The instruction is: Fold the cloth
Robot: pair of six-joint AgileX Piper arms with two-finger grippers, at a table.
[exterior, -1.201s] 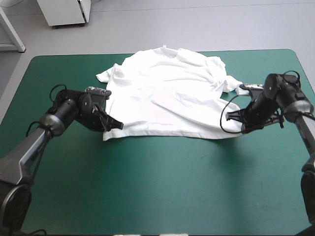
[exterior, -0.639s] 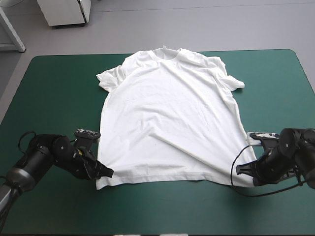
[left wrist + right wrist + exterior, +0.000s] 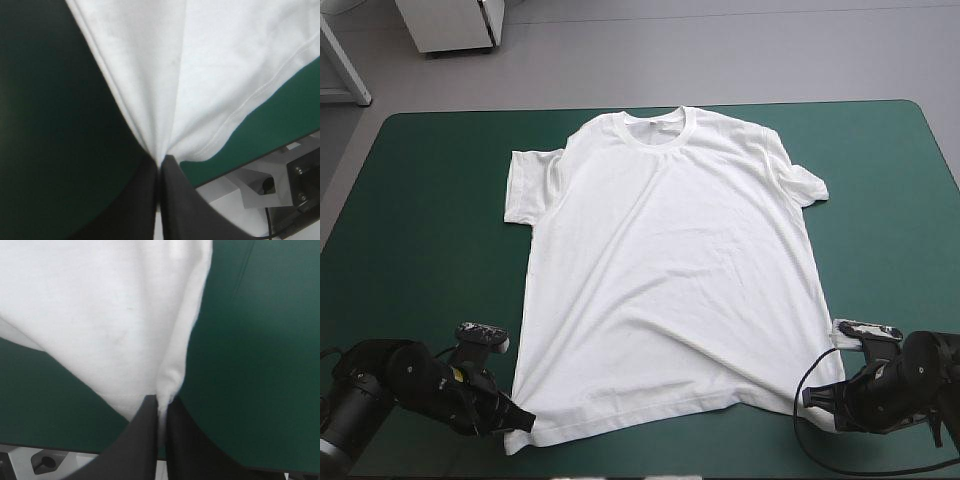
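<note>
Clamping a hem corner each, the left gripper (image 3: 161,161) and right gripper (image 3: 161,399) are pinched on the T-shirt (image 3: 670,270), a grip all the views show; the high view shows it flat ahead of them, long axis running away, collar farthest.

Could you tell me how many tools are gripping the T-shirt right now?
2. The left tool is shut on the T-shirt at its near-left hem corner; the right tool at its near-right hem corner.
</note>
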